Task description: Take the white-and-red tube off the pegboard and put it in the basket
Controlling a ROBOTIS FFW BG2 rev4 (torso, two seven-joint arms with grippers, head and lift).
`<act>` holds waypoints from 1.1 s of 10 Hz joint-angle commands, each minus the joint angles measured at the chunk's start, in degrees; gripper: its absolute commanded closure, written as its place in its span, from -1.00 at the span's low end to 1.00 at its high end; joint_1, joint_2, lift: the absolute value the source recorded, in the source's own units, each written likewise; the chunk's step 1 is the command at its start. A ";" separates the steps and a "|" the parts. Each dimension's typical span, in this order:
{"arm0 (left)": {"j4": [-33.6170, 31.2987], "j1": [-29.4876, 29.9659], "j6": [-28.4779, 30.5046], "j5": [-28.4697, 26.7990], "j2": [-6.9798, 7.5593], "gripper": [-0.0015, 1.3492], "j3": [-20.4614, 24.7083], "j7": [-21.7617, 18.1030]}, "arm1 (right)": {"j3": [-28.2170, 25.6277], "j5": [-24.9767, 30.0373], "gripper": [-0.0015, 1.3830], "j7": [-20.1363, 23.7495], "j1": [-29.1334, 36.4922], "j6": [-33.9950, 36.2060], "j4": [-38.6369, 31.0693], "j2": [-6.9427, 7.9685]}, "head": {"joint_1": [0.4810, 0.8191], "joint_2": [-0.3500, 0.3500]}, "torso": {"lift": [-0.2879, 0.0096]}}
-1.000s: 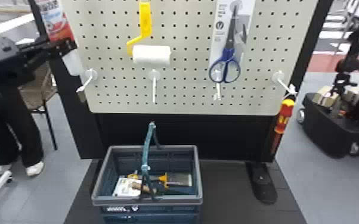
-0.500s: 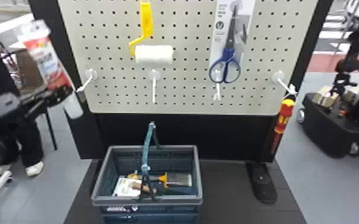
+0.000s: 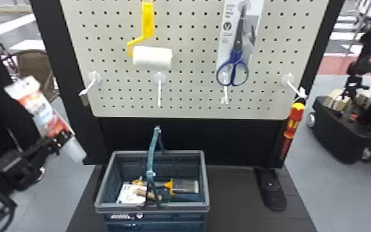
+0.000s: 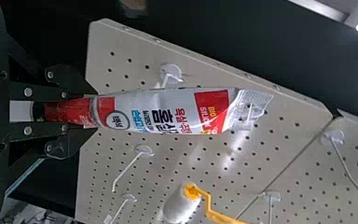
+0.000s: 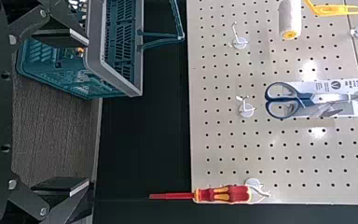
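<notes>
Tube [image 3: 44, 112] was off the pegboard [image 3: 191, 108] and out around nine o'clock in the head view, tilted, crimped end up. The left gripper [image 3: 61, 140] had its fingers pinched on the narrow red end, with the pale nozzle sticking past them. The right gripper [image 5: 85, 113] had its fingers spread wide, nothing between them.

Basket [image 3: 175, 208] sat near seven o'clock, roughly four o'clock from the tube. Its teal handle [image 3: 152, 151] stood up over the opening, so that was kinda in the way. A brush [image 3: 185, 186] and a white card [image 3: 131, 192] were lying inside. The black post [image 3: 58, 61] stood between the tube and the pegboard as the head camera saw it. Paint roller [image 3: 154, 57] hung at eleven, scissors [image 3: 237, 61] at one, screwdriver [image 3: 292, 123] on its hook out at three, and another hook [image 3: 94, 80] stuck out at ten.

As for labels, the tube had bold black, blue and red lettering on white, plus red panels with pale print. The scissors' backing card [image 3: 225, 40] had small dark print, and the basket's front had some white markings.
</notes>
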 commanded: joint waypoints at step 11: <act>28.64 -10.33 -7.60 4.32 -2.67 0.81 -20.81 -2.37 | 0.01 -0.30 -0.66 1.93 -1.06 0.16 0.49 0.34 | -0.60 0.00 | 0.26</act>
